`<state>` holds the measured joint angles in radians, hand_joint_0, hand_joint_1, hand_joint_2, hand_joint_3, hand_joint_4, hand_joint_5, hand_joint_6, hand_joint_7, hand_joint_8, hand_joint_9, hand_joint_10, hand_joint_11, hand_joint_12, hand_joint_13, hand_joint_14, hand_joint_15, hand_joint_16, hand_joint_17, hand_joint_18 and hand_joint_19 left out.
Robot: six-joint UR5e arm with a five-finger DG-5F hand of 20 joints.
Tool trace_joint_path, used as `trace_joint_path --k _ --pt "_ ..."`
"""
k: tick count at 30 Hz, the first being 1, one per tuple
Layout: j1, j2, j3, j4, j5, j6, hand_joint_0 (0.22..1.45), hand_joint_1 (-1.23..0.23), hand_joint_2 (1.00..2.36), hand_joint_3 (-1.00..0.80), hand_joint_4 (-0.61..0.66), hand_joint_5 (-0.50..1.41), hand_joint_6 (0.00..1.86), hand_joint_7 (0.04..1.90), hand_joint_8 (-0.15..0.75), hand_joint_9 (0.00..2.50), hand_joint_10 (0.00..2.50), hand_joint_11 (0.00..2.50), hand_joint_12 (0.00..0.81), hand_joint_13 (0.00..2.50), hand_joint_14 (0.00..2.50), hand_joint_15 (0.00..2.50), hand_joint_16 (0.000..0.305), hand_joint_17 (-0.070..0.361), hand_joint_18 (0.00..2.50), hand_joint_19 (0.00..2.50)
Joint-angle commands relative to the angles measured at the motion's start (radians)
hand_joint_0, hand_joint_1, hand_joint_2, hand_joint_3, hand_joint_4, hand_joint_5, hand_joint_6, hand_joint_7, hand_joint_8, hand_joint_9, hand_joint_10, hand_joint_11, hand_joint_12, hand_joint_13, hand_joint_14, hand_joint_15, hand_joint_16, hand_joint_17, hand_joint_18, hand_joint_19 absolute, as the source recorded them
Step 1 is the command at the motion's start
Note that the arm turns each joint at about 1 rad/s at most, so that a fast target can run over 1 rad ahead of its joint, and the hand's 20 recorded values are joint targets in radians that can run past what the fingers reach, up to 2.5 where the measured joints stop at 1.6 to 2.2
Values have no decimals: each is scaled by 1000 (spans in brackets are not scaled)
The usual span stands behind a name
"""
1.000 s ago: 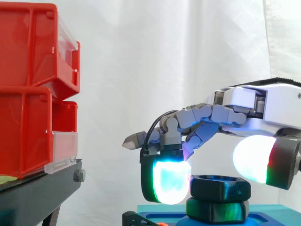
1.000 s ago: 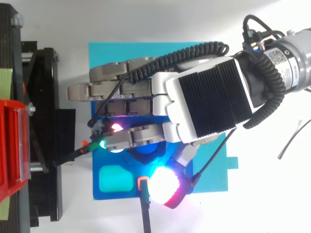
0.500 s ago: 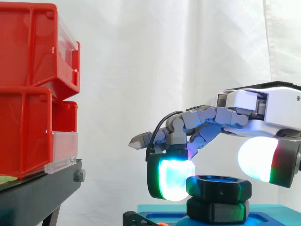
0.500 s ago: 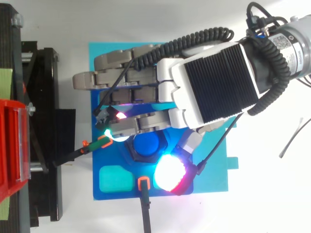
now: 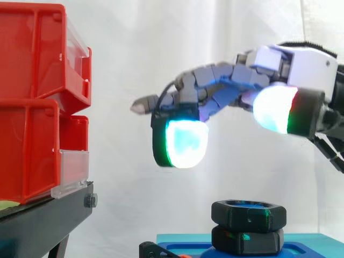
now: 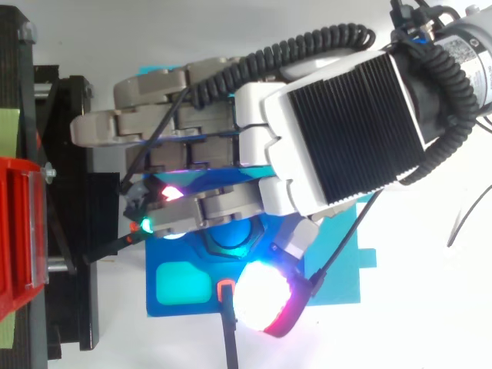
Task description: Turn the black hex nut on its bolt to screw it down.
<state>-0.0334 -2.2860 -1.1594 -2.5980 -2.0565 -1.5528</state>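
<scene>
"Side on, where's the hand?"

"The hand (image 5: 290,59) hangs well above the black hex nut (image 5: 248,214). Its fingers are loosely spread, the thumb is apart, and it holds nothing. The nut sits atop a lower black hex piece (image 5: 247,241) on the blue fixture (image 5: 312,241), right of the red bins (image 5: 37,102)."

"And from above?"

"The hand (image 6: 338,131) covers most of the fixture (image 6: 200,307). The nut (image 6: 231,240) peeks out beneath one finger."

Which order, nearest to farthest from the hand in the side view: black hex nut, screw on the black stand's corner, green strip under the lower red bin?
1. black hex nut: right below the hand, with a gap between them.
2. screw: lower left, on the black stand corner.
3. green strip: far left edge, under the lower red bin.
</scene>
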Motion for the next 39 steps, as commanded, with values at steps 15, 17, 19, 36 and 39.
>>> trace_joint_path --k 15,17,19,36,39 --pt "53 -1 -2 -40 75 17 373 -522 1000 -500 301 -59 542 1334 359 772 5 177 437 402 0 0 66 149 508 191" --pt "61 -1 -37 -16 79 17 379 -541 1000 -500 300 -61 544 1329 356 768 5 184 433 396 0 0 66 148 505 194" --pt "63 -1 -49 6 84 19 380 -555 1000 -500 302 -64 545 1327 354 761 4 178 431 395 0 0 65 147 503 199" --pt "61 -1 -52 7 81 17 416 -597 1000 -500 316 -89 500 1250 306 582 4 173 404 220 0 0 62 140 304 155" --pt "61 -1 -52 4 79 13 400 -600 1000 -500 332 -121 500 1160 302 394 3 144 414 48 0 0 66 148 69 120"
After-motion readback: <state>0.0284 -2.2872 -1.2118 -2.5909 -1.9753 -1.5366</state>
